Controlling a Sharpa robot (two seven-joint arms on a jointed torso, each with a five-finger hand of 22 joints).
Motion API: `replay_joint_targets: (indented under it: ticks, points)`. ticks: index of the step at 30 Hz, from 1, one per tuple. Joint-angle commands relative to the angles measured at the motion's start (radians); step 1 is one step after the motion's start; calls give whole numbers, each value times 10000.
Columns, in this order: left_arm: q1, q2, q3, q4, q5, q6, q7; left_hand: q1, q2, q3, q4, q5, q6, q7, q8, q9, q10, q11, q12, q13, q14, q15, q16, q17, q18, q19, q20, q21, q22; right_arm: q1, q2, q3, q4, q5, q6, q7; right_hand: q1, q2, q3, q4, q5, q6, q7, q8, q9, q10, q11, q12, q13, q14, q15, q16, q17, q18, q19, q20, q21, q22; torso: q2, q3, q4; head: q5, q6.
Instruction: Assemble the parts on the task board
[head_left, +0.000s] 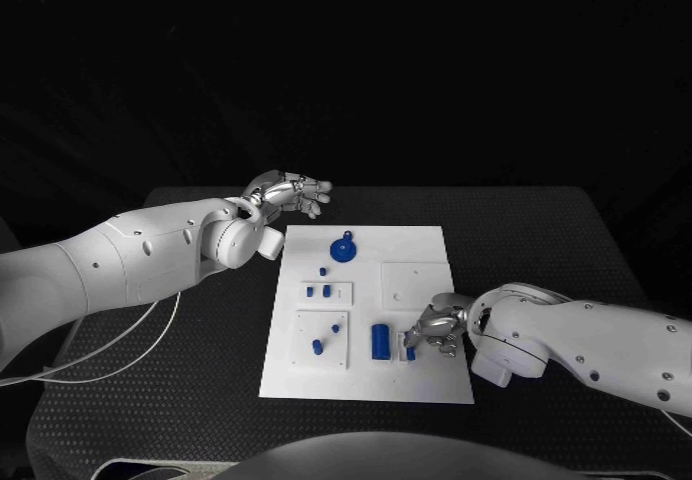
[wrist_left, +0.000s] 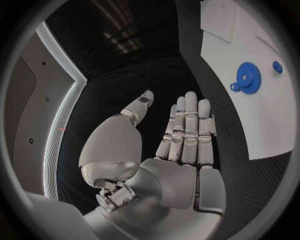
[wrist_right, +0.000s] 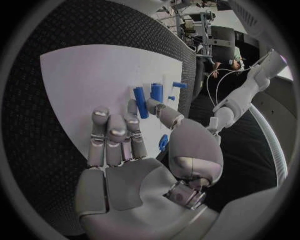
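flat white task board (head_left: 418, 250) | toothed blue gear (head_left: 343, 248) | left hand (head_left: 289, 192) fingers released | right hand (head_left: 434, 327) grip unclear

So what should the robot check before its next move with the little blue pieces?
1. Left hand empty, fingers apart: ok.
2. Left hand off the white task board: ok, it is beyond the far left corner.
3. Right hand over the board's near right part: ok.
4. Right hand holding a piece: cannot tell.
5. Blue toothed gear lying on the board: ok.
6. Tall blue cylinder beside the right hand: ok.
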Motion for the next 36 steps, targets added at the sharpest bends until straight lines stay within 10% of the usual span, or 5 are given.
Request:
replay_joint_targets:
  ticks: [1, 36]
  points:
    - [11, 9, 7, 28, 10, 135, 55, -41, 3, 25, 39, 15, -88, -4, -22, -11, -15, 43, 22, -10, 41, 16, -64, 16, 85, -37, -25, -68, 18, -4, 63, -1, -85, -171, -3, 120, -4, -34, -79, -6, 43, 19, 27, 21, -13, 41, 11, -45, -6, 16, 21, 49, -14, 86, 76, 16, 19, -14, -3, 4, -1, 9, -5]
    - [13, -14, 7, 42, -52, 125, 97, -39, 22, 26, 43, 19, -94, -4, -17, -13, -15, 43, 24, -10, 40, 19, -87, 47, 84, -36, -24, -82, 41, -39, 401, -4, -257, -307, 543, 145, -70, 45, -238, 57, -83, 10, 30, 8, -41, 1, 13, -65, -3, -22, 24, 42, -26, 86, 35, 27, -12, -32, -4, 0, -7, 84, -135]
